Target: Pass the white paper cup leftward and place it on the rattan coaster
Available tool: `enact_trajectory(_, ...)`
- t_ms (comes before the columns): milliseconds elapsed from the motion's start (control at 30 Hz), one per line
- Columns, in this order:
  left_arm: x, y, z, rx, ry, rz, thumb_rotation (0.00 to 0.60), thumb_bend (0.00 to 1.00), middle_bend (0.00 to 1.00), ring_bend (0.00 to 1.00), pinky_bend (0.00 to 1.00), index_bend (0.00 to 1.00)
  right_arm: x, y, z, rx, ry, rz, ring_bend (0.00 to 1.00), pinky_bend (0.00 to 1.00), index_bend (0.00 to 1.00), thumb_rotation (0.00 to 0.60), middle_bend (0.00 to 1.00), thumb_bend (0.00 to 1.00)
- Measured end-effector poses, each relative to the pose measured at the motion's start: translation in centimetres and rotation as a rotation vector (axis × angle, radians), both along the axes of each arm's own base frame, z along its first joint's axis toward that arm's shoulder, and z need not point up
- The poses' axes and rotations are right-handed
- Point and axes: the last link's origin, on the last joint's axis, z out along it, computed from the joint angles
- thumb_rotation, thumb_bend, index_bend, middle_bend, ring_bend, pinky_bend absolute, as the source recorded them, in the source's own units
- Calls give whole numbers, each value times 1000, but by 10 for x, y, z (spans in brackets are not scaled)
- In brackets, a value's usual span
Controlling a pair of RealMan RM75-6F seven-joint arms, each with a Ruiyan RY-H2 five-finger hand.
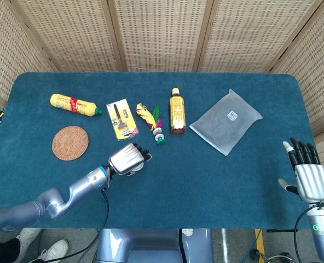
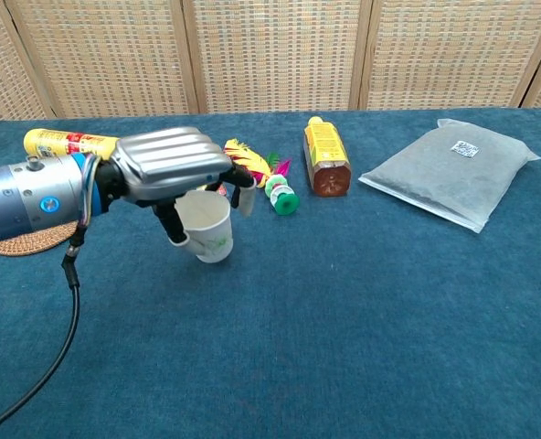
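Observation:
My left hand (image 2: 165, 169) grips the white paper cup (image 2: 205, 229) from above, its fingers curled over the rim; the cup hangs upright just above the blue cloth. In the head view that left hand (image 1: 128, 158) covers the cup almost wholly. The round rattan coaster (image 1: 70, 143) lies on the cloth to the left of the hand; in the chest view only an edge of the coaster (image 2: 28, 241) shows below my forearm. My right hand (image 1: 306, 174) hovers at the table's right front corner, fingers spread, holding nothing.
A yellow bottle (image 1: 74, 104) lies behind the coaster. A carded razor pack (image 1: 121, 119), a feather shuttlecock (image 1: 151, 121) and an amber bottle (image 1: 177, 111) lie in the middle. A grey pouch (image 1: 226, 121) lies right of centre. Woven screens stand behind the table.

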Motion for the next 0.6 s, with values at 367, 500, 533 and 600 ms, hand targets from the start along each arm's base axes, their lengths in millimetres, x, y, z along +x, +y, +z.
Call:
enact_trajectory(367, -69, 49, 96, 205, 93, 229, 600, 0, 410, 517, 535, 414, 5, 2, -4, 9, 2, 14, 0, 0, 44, 600, 0, 0)
enact_trajectory(500, -109, 54, 117, 229, 123, 371, 600, 0, 408, 516, 535, 414, 6, 1, -6, 17, 8, 13, 0, 0, 44, 600, 0, 0)
enact_trajectory(533, -120, 54, 122, 232, 125, 409, 600, 0, 408, 515, 535, 413, 6, 1, -7, 18, 10, 13, 0, 0, 44, 600, 0, 0)
enact_trajectory(600, -133, 54, 127, 234, 123, 460, 600, 0, 408, 515, 535, 413, 6, 0, -8, 18, 12, 15, 0, 0, 45, 600, 0, 0)
